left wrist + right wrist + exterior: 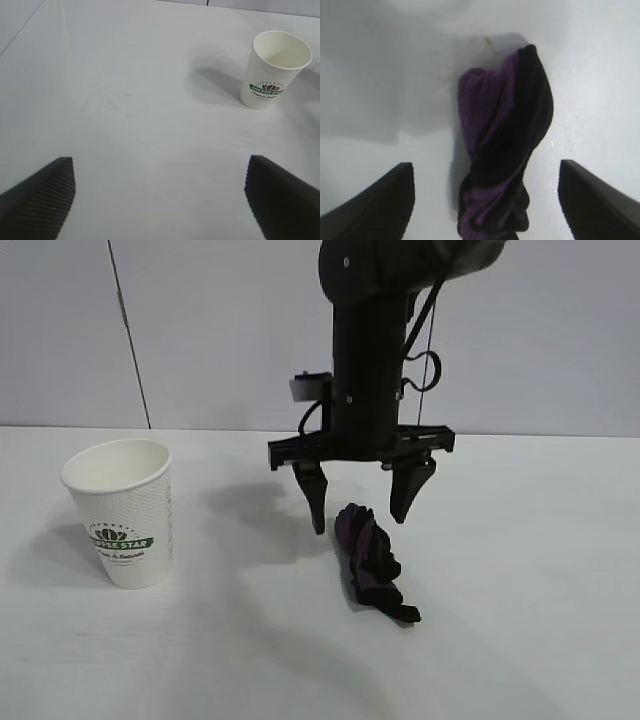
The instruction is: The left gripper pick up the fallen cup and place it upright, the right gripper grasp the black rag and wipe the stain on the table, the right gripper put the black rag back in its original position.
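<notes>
Pale grey panelled wall backs the white counter (520, 570) we look across. From outside we see the cup (122, 512) upright at the left and the right gripper (361, 503) pointing straight down, its jaws apart, just above the black rag (374, 562) lying loose on the counter. Only the right wrist view shows us a faint yellowish smear on the counter just off the rag's far end. Our left wrist view shows the left gripper (160, 197), jaws wide apart, well short of the cup.
</notes>
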